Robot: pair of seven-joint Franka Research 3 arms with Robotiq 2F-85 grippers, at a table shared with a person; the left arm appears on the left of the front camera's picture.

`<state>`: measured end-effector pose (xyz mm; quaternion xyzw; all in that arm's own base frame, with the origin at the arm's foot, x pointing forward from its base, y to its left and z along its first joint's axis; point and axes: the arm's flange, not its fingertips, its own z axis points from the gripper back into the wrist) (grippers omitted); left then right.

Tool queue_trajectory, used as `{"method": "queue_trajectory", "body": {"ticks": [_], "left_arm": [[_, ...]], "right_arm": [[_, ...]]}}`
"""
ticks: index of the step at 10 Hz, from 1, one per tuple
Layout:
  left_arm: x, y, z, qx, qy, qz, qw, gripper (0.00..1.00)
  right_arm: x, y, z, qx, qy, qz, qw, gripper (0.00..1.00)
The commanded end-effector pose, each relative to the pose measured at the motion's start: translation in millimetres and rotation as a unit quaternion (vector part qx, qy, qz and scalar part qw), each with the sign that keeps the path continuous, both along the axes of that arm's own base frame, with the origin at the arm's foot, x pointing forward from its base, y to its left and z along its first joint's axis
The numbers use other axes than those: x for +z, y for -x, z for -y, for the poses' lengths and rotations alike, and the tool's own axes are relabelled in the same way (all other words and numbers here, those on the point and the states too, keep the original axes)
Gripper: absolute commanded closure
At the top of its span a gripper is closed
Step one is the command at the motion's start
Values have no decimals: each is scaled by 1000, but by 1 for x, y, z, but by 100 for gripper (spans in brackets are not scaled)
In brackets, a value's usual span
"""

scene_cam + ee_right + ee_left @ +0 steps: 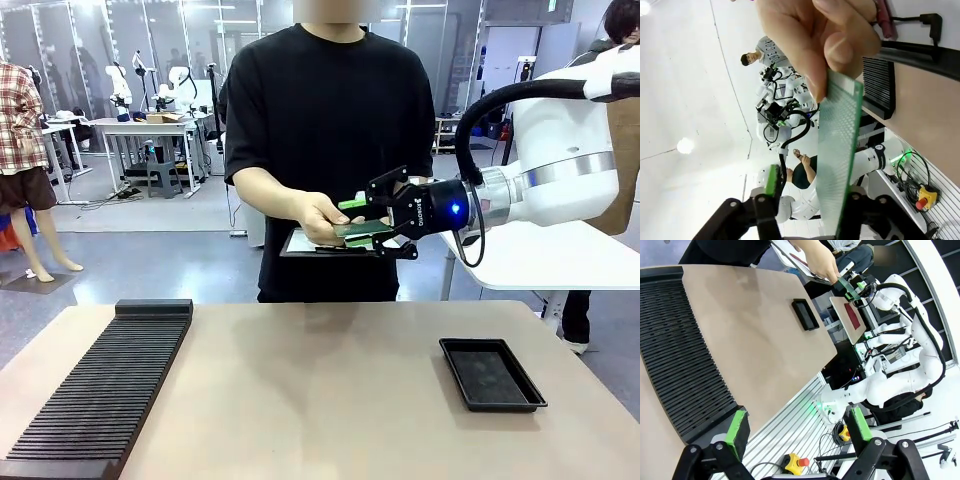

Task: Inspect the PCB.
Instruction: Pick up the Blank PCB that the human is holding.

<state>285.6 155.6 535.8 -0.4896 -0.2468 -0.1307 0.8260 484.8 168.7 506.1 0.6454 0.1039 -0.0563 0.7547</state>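
The PCB point(356, 233) is a thin green speckled board, held out at chest height over the far table edge by the person's hand point(320, 215). My right gripper point(366, 228) reaches in from the right, its jaws straddling the board's free end. In the right wrist view the PCB point(840, 150) runs up between the fingers, with a clear gap between it and the green pad point(772, 182); the other finger is mostly hidden behind the board. My left gripper point(797, 425) hangs open and holds nothing, off the table's near left corner.
A long black slotted rack point(100, 390) lies along the table's left side. A shallow black tray point(492, 375) sits at the right. The person's other hand holds a clipboard point(300, 245) just under the board.
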Motion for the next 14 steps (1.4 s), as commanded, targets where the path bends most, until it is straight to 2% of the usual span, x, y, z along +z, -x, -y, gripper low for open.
{"method": "queue_trajectory", "body": {"ticks": [1, 9, 10, 14], "left_arm": [[0, 1, 1, 0, -6, -6, 1000, 0], [0, 1, 1, 0, -6, -6, 1000, 0], [0, 1, 1, 0, -6, -6, 1000, 0], [0, 1, 1, 0, -6, -6, 1000, 0]], "right_arm": [[-7, 4, -5, -2, -20, 12, 1000, 100], [-17, 16, 3, 2, -21, 20, 1000, 100], [-14, 7, 1, -4, -12, 6, 1000, 100], [-14, 7, 1, -4, -12, 6, 1000, 100]]}}
